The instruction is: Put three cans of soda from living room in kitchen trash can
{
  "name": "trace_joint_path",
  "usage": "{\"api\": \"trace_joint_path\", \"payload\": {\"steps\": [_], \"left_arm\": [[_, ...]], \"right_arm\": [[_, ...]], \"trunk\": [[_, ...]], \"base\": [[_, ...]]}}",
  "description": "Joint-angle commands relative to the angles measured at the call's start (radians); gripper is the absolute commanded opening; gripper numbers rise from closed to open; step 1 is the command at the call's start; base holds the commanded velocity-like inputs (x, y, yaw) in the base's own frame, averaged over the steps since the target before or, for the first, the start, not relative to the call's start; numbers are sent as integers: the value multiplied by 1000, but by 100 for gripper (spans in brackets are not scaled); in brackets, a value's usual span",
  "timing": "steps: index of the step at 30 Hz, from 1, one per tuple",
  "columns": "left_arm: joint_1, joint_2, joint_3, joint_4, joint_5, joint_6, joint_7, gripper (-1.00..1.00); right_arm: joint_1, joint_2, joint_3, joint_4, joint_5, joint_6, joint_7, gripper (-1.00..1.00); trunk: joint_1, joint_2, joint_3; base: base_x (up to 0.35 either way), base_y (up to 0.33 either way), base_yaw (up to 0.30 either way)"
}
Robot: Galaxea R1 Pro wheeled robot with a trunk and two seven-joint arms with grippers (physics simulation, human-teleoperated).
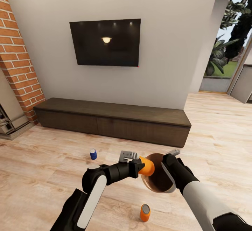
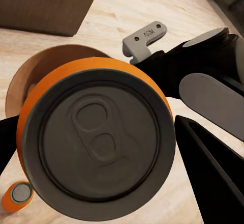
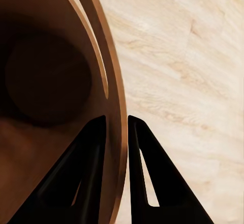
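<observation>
Left gripper (image 1: 134,164) clamps orange can (image 1: 147,166) at bin (image 1: 159,185); right gripper (image 3: 118,132) pinches rim.

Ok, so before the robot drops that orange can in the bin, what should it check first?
1. Left gripper holds the orange can firmly: ok.
2. Right gripper pinches the trash can's wall: ok.
3. Can is at the trash can's mouth: ok, it overlaps the rim in the head view.
4. Bin is empty inside: ok, by the right wrist view.
5. Other orange can and blue can wait on the floor: ok.
</observation>
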Motion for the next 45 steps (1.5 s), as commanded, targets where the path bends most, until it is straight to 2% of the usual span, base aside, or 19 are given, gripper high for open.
{"api": "trace_joint_path", "payload": {"steps": [1, 19, 26, 31, 34, 37, 45], "left_arm": [[0, 0, -1, 2, 0, -4, -1, -100], [-1, 4, -6, 26, -10, -53, 11, -100], [-1, 4, -6, 32, -11, -66, 61, -100], [-2, 4, -8, 36, -12, -75, 72, -100], [-3, 4, -8, 71, -12, -84, 75, -100], [-4, 3, -9, 113, -11, -121, 77, -100], [-7, -1, -9, 163, -10, -159, 77, -100]], "right_arm": [[0, 2, 0, -2, 13, 2, 2, -100], [0, 8, -3, -14, 14, 2, 4, -100], [0, 4, -7, -16, 13, 1, 8, -100], [0, 3, -8, -16, 13, 1, 9, -100], [0, 4, -6, -16, 12, 1, 9, -100], [0, 6, -4, -16, 12, 2, 10, -100], [0, 9, -2, -34, 11, 2, 10, -100]], "trunk": [[0, 0, 0], [0, 0, 0], [0, 0, 0], [0, 0, 0], [0, 0, 0], [0, 0, 0], [0, 0, 0]], "base": [[0, 0, 0], [0, 0, 0], [0, 0, 0], [0, 0, 0], [0, 0, 0], [0, 0, 0], [0, 0, 0]]}}
